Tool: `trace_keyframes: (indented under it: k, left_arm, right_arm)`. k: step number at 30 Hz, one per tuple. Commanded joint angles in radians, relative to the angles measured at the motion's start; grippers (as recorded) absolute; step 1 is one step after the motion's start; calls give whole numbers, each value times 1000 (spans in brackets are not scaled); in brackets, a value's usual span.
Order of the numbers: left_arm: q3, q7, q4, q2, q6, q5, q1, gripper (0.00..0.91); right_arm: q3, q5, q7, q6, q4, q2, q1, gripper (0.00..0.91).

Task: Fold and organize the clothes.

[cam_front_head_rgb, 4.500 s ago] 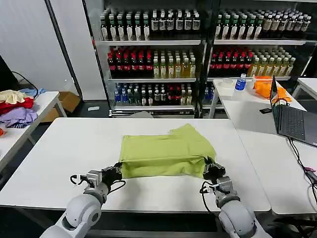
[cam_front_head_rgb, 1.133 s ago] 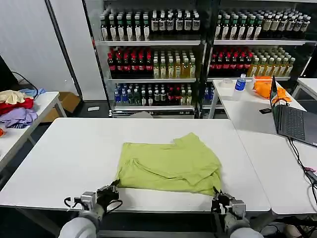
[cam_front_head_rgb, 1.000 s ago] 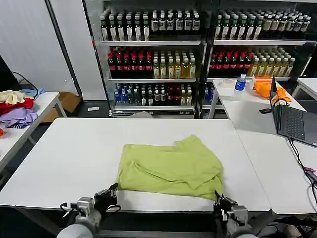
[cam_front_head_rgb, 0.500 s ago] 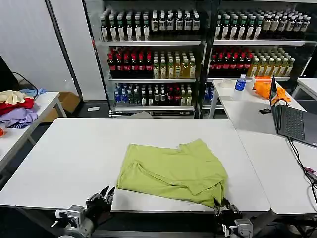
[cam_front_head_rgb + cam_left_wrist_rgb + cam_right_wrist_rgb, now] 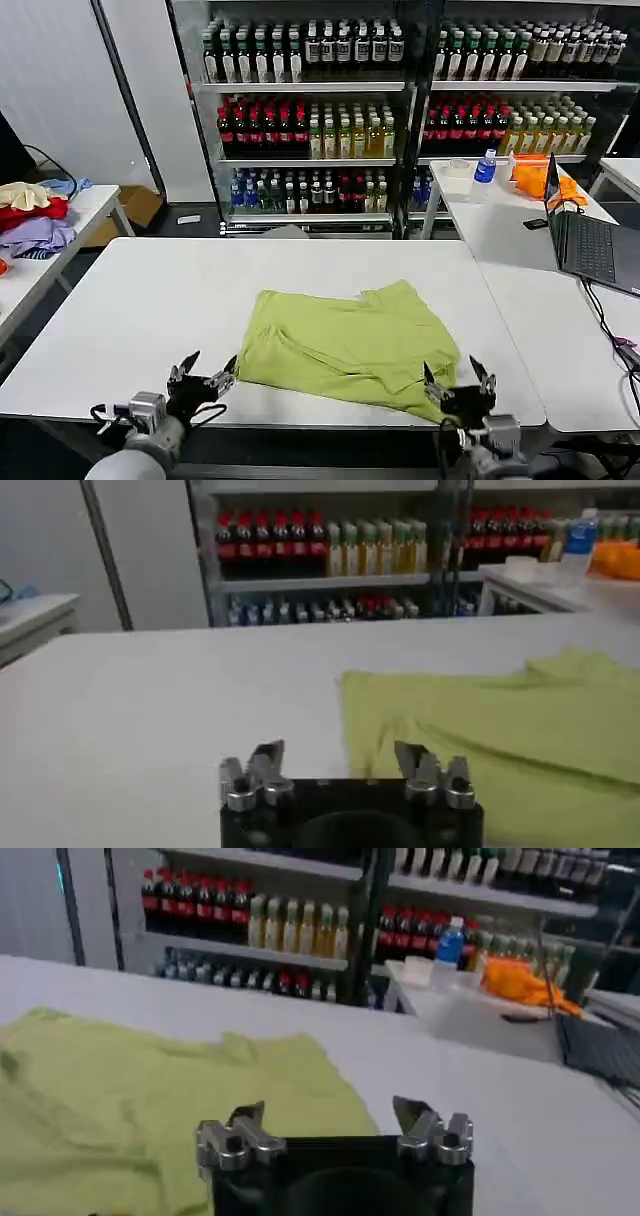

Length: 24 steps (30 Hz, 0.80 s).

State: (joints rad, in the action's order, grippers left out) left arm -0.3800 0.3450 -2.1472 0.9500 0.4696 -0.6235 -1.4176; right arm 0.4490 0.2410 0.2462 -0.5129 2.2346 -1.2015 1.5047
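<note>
The clothes, a lime-green t-shirt, lie folded and rumpled on the white table, reaching close to its near edge. My left gripper stands open at the near edge, just left of the shirt's near left corner, holding nothing. My right gripper is open too, by the shirt's near right corner. In the left wrist view the shirt spreads out beyond the open left gripper. From the right wrist, the shirt lies under and ahead of the open right gripper.
A side table at the left carries a heap of red, purple and cream garments. On the right table sit a laptop and an orange cloth. Shelves of bottles stand behind.
Both grippers drew the shirt's near edge toward the table's front, let go and opened. They have risen slightly at the near edge. The shirt lies slacker, shifted nearer and slightly right.
</note>
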Motion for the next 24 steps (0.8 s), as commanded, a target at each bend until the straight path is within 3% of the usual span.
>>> trace_keyframes:
  k: [1,7,15,24]
  left_arm:
    - [79,-2,176,-5,5,-15,241,907]
    - [227,-5,333,22,30,-36,461,907]
    - [365,-17,520,82,49,-63,668,907]
    - [488,-44,712,198,46,-59,846,907]
  right_arm:
    - [-124,186,38,-39,-345,27,-464,907]
    - [-205,231,73,-65,-549,2,-681,907]
    - [-241,235,88,-65,-743,-43,-786,907]
    - [-257,243,92,-66,-930,-94,-881,907]
